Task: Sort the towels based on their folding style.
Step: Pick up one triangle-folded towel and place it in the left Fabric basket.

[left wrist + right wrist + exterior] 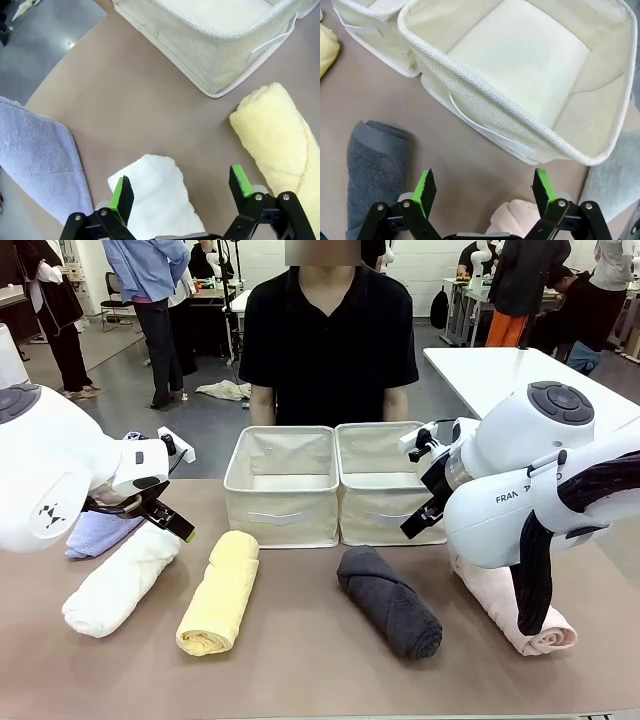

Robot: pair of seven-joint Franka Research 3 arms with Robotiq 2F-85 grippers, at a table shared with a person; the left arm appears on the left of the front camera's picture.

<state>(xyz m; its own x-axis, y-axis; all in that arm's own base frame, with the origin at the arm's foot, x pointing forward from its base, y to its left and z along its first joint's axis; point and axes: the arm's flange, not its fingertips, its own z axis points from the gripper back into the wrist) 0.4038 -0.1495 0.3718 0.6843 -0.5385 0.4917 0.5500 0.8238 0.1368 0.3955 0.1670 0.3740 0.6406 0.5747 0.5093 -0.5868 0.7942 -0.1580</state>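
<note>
Four rolled towels lie in a row on the brown table: white [120, 582], yellow [220, 590], dark grey [392, 602] and pink [512, 612]. A flat lavender-blue towel [98, 533] lies behind the white roll. My left gripper [181, 187] hangs open over the end of the white roll [155, 197], with the yellow roll [280, 142] to one side and the lavender towel [40, 160] to the other. Open as well, my right gripper [484, 186] hovers above the pink roll's end [512, 215], beside the dark grey roll [375, 170]. Pale grey fabric [616, 170] shows at the edge.
Two cream fabric bins [282, 508] [385, 512] stand side by side at the table's middle, both with nothing inside. A person in black stands right behind them. The right bin's corner [520, 145] is close ahead of my right gripper.
</note>
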